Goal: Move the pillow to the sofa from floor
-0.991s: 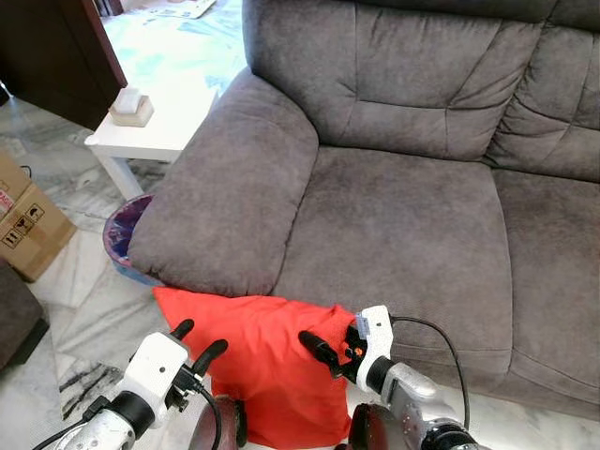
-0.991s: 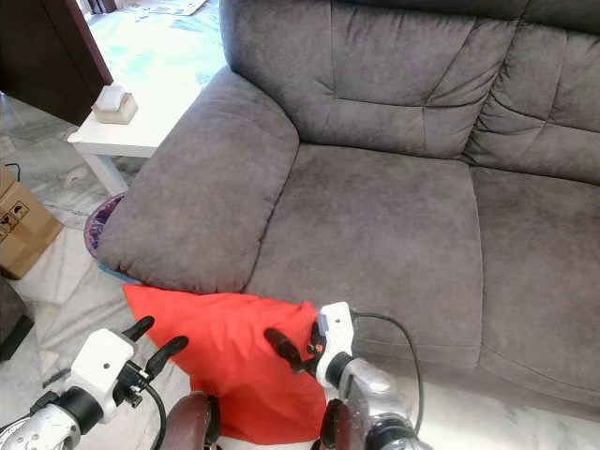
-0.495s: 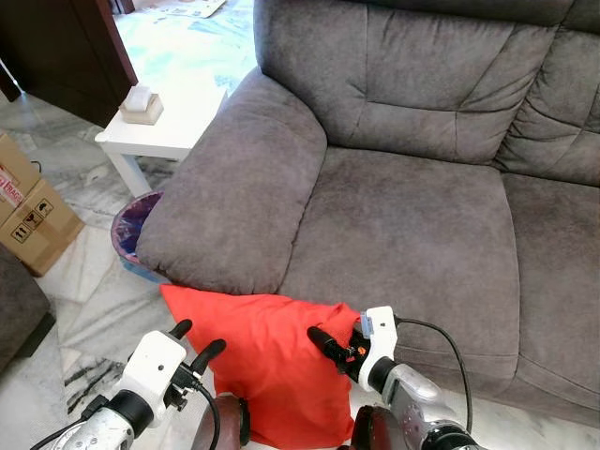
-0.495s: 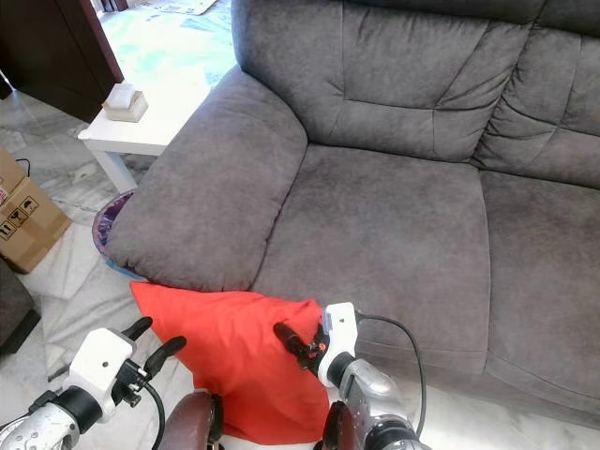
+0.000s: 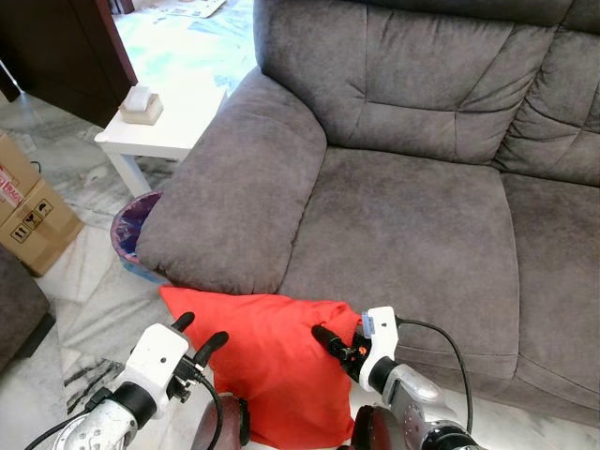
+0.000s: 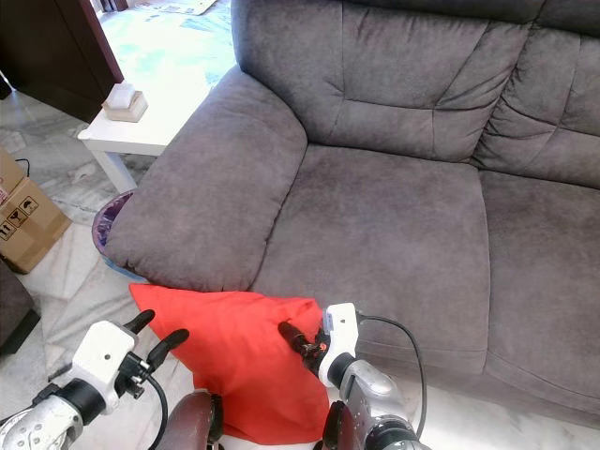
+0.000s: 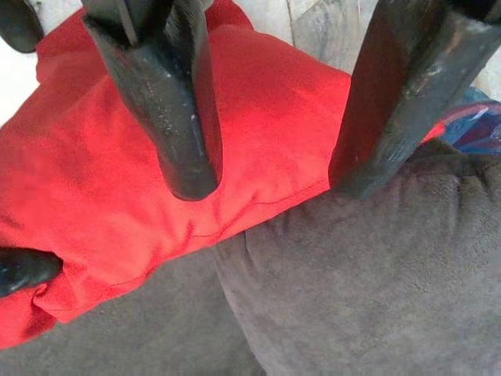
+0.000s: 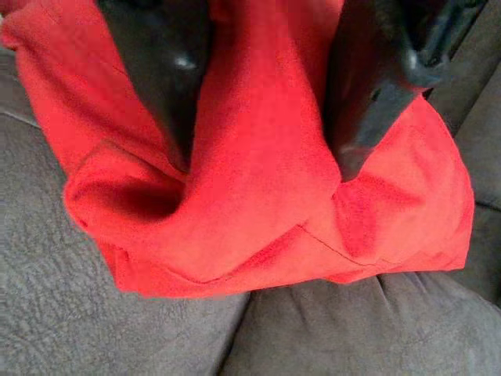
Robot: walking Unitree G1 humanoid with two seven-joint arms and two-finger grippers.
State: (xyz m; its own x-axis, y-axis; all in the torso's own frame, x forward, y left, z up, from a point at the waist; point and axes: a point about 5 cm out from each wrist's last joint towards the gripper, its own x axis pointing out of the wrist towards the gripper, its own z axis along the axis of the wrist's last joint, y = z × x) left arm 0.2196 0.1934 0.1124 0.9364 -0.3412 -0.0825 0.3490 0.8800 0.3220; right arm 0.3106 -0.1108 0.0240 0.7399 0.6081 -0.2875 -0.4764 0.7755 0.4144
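Observation:
A red pillow leans on the floor against the front of the grey sofa, just under its left armrest. My left gripper is open beside the pillow's left edge, and the left wrist view has the pillow lying past both fingers. My right gripper is at the pillow's upper right corner. In the right wrist view its fingers stand apart and press into the red fabric, which bulges between them.
A white side table with a small box stands left of the armrest. A purple-lined bin sits below it. A cardboard box and a dark cabinet are further left, on marble floor.
My left gripper has edged closer to the pillow's left side. The right gripper has sunk slightly further into the pillow's corner. The camera shifted a little a second ago.

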